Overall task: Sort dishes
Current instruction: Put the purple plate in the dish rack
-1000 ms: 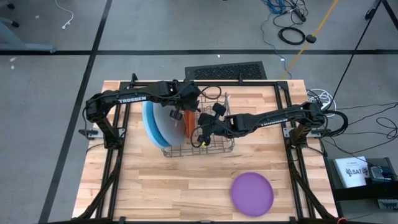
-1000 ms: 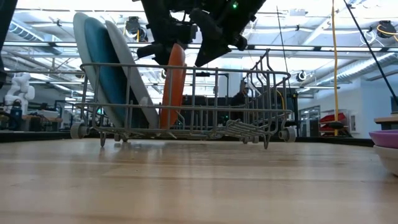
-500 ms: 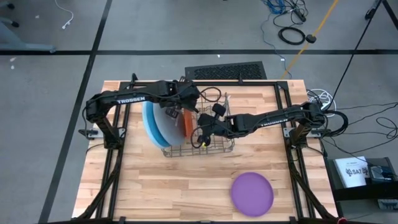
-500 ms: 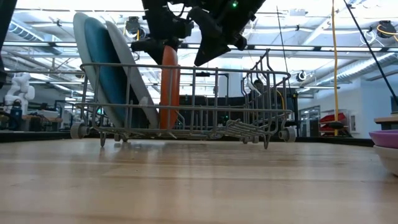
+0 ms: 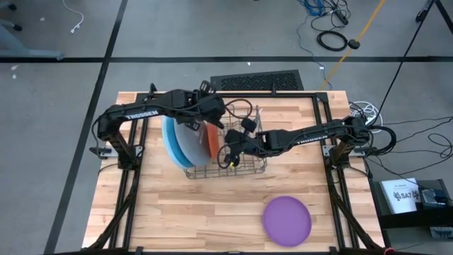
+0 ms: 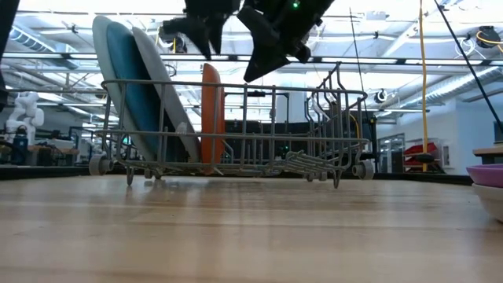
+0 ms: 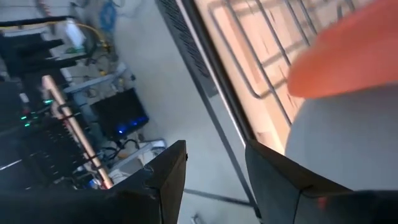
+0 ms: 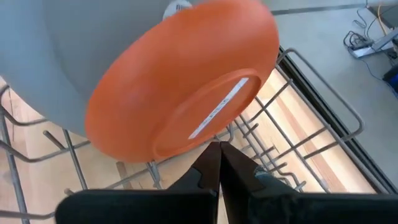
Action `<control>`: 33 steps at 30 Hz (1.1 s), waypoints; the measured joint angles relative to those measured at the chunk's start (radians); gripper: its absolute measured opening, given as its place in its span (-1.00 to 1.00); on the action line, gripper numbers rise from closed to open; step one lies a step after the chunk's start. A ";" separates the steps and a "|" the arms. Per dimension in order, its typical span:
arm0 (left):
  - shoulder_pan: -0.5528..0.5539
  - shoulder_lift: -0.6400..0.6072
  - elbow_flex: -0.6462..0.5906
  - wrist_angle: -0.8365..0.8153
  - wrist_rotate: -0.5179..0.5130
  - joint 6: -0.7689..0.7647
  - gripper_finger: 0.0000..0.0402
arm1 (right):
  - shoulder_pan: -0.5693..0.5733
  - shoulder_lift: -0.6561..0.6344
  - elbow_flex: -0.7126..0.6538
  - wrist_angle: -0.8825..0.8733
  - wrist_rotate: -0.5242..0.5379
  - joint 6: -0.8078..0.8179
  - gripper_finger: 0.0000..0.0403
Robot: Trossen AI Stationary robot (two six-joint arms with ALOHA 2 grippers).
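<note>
The orange plate (image 6: 211, 118) stands upright on its edge in the wire dish rack (image 6: 330, 118), beside the large blue plate (image 6: 126, 86) and the large grey plate (image 6: 167, 98), which lean toward the table's left. The orange plate also shows in the high view (image 5: 211, 139). My left gripper (image 7: 214, 180) is open and empty above the rack's far left part (image 5: 209, 112). My right gripper (image 8: 219, 163) is shut and empty, just above the rack to the right of the orange plate (image 8: 186, 87). The purple plate (image 5: 287, 218) lies flat on the table, near right.
The rack (image 5: 244, 170) fills the table's middle, with its right half free of plates. A black grille (image 5: 256, 80) lies at the far edge. Bare wood lies in front of the rack and at the near left.
The orange plate has gone from tilted toward the right to upright in the rack. My left gripper has let go of its top edge and has risen, moving a little toward the far left. My right gripper has kept still.
</note>
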 joint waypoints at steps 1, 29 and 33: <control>-0.010 0.000 0.020 -0.001 -0.005 -0.010 -0.17 | 0.000 0.000 0.000 0.010 -0.001 -0.011 -1.00; -0.483 -0.232 -0.052 0.172 0.203 -0.791 -0.17 | 0.502 -0.381 0.001 -0.428 0.316 0.088 -1.00; -0.569 -0.230 -0.183 0.332 0.202 -0.831 -0.17 | 0.634 -0.347 0.001 -0.686 0.235 0.409 -1.00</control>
